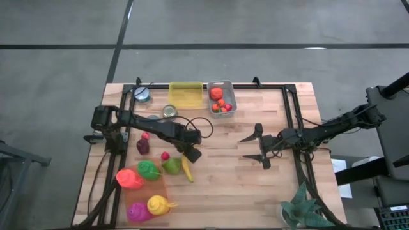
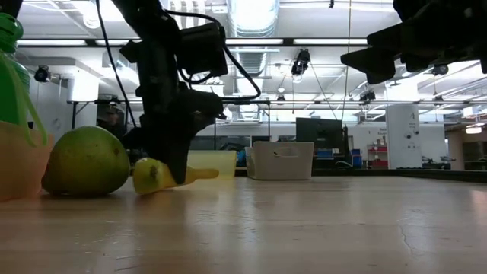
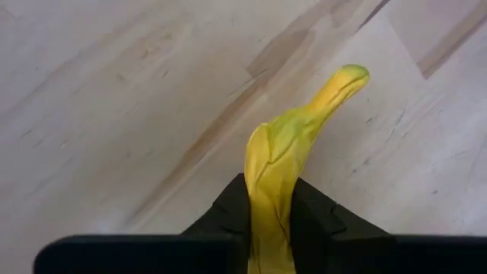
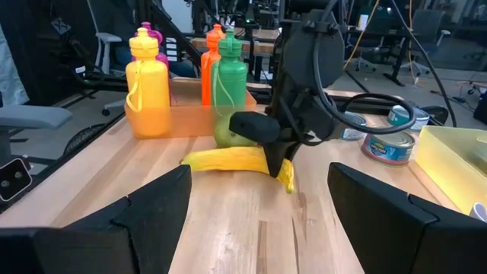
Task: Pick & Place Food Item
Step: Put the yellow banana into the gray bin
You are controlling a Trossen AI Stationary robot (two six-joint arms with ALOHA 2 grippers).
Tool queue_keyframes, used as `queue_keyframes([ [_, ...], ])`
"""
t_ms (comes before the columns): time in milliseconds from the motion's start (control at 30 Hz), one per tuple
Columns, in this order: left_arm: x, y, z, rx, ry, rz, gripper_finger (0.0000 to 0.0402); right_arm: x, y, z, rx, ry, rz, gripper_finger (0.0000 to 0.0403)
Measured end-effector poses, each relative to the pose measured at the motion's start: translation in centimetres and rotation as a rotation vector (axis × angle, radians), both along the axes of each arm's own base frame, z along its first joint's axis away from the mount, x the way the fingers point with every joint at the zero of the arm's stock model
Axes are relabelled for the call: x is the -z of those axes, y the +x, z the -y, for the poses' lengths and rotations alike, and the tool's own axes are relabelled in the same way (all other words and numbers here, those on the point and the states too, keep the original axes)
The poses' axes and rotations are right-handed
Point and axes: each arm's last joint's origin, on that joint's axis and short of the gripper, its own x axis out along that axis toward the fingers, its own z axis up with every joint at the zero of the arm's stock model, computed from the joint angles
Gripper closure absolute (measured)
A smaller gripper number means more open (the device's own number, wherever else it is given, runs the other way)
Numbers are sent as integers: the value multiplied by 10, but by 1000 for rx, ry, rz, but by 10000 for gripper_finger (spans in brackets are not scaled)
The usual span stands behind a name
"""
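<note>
While the curved yellow plastic banana (image 3: 283,164) lies on the pale wooden bench (image 1: 255,185) beside the green pear (image 2: 85,161), the left claw (image 3: 270,209) pinches it near one end, jaws nearly closed on it; the right claw (image 1: 257,147) hovers wide open and empty, well apart; so off-centre a grip could let the banana pivot or slip on lifting.

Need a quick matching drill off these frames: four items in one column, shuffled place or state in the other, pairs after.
Items:
1. banana
2. pear
3. clear bin
4. right gripper

Place or state:
A. holds red fruit, at the table's far edge
B. open, hovering over bare wood
C. pinched by the left gripper
D. lying beside the banana, untouched

Pairs: 1-C, 2-D, 3-A, 4-B
</note>
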Motion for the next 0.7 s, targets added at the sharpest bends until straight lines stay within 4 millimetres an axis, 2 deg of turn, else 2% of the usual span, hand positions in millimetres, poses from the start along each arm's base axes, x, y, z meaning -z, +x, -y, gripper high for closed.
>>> queue_keyframes([
  [267, -12, 8, -1, 36, 50, 52, 344, 0, 0, 0, 0, 0, 0, 97],
  [500, -39, 27, -13, 16, 109, 137, 341, 0, 0, 0, 0, 0, 0, 97],
  [700, -65, 42, -33, -56, 163, 234, 339, 0, 0, 0, 0, 0, 0, 97],
])
